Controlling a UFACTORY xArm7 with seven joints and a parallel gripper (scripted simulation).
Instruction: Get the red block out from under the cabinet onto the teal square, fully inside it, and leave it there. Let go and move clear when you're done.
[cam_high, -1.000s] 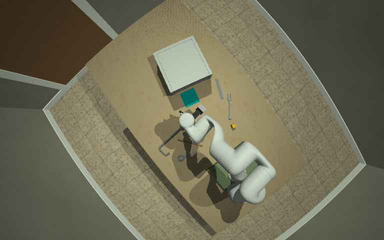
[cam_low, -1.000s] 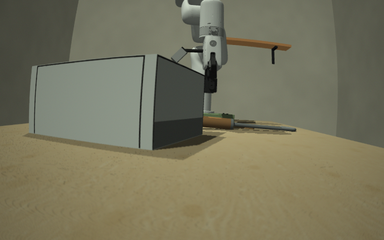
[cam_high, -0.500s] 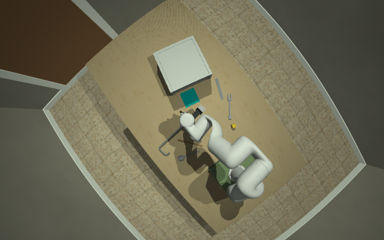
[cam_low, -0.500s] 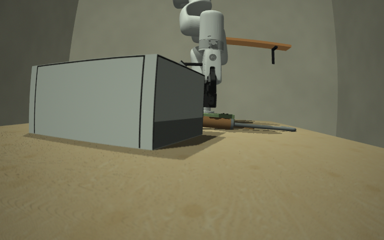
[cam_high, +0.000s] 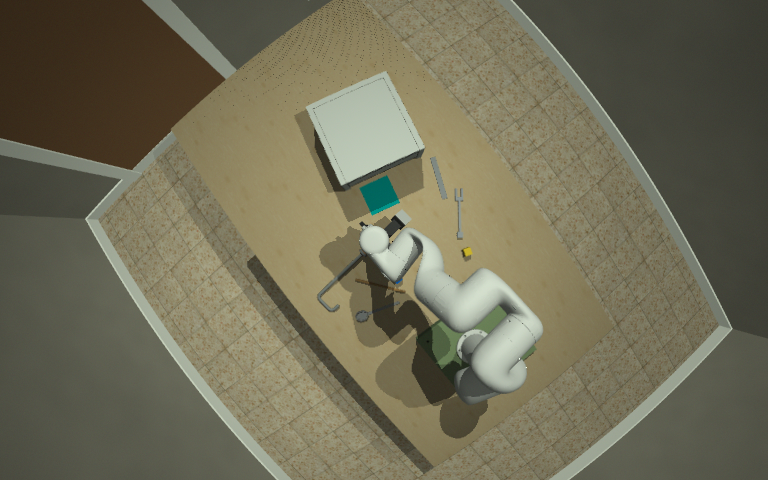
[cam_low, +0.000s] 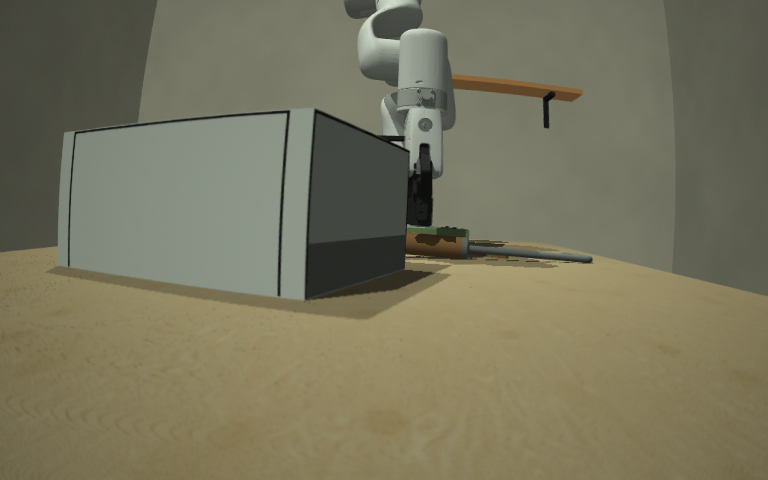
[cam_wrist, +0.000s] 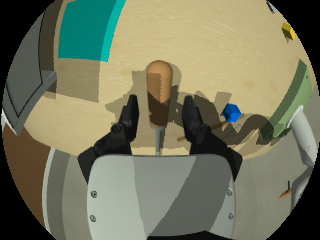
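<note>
The grey cabinet (cam_high: 365, 129) stands on the table and also shows in the side view (cam_low: 226, 198). The teal square (cam_high: 379, 194) lies on the table right in front of it and appears at the upper left of the wrist view (cam_wrist: 88, 27). The red block is not visible in any view. My gripper (cam_wrist: 160, 104) is open and low, its fingers on either side of the wooden handle (cam_wrist: 160, 90) of a long hook tool (cam_high: 337, 277). In the side view the gripper (cam_low: 420, 217) hangs just above that handle (cam_low: 434, 244), close to the cabinet's corner.
A flat grey bar (cam_high: 438, 177), a forked tool (cam_high: 459, 212) and a yellow block (cam_high: 467, 251) lie to the right. A brown stick (cam_high: 379, 284), a round-headed tool (cam_high: 365, 315) and a small blue block (cam_wrist: 231, 114) lie near the arm. A wall shelf (cam_low: 515, 87) hangs behind.
</note>
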